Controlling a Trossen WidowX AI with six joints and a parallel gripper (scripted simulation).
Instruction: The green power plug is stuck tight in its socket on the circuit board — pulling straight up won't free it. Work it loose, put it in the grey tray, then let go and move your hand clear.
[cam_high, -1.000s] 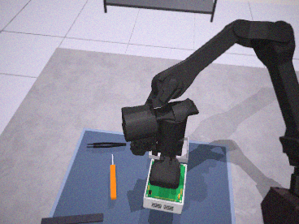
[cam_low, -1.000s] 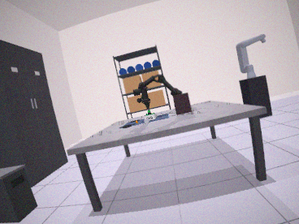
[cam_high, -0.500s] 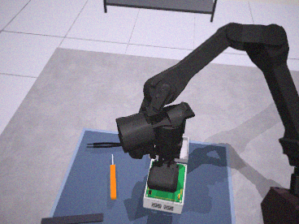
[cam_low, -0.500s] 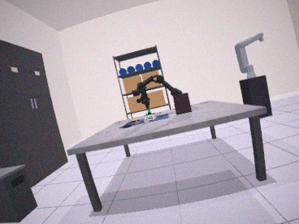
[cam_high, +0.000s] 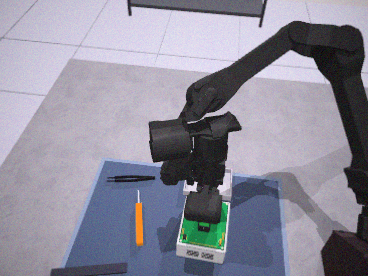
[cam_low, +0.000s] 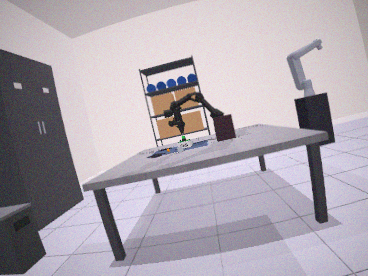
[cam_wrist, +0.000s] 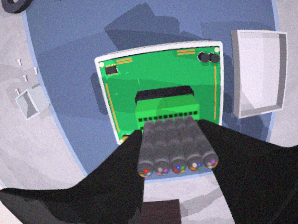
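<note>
Gripper (cam_high: 203, 220) (cam_low: 182, 133) (cam_wrist: 170, 131) is squeezing the green plug (cam_wrist: 167, 108), with its two fingers standing partly apart, one at each end. Thick grey wires (cam_wrist: 177, 146) are sticking out of the plug between the fingers. The plug is sitting right against the black socket (cam_wrist: 165, 93) on the green circuit board (cam_high: 192, 234) (cam_wrist: 120, 87); whether it is coming loose, I cannot tell. The board is resting in a white box (cam_high: 200, 254) (cam_low: 185, 145) (cam_wrist: 102, 95). Just beside the box, the grey tray (cam_high: 231, 186) (cam_wrist: 235, 75) is lying with no plug in it.

Both are lying on a blue mat (cam_high: 260, 225) (cam_wrist: 55, 125), in from the edges of the big grey table (cam_high: 115, 100) (cam_low: 210, 155) (cam_wrist: 15, 155). In the top view, an orange tool (cam_high: 139, 222) is lying between the box and the table's left edge. Black tweezers (cam_high: 131, 178) are lying past its thin tip, nearer the table's top left corner. A dark flat bar (cam_high: 90, 269) is lying near the bottom left corner of the mat. Out by the other side of the mat, a brown block (cam_high: 345, 255) (cam_low: 224, 127) is standing on the table under the arm.
</note>
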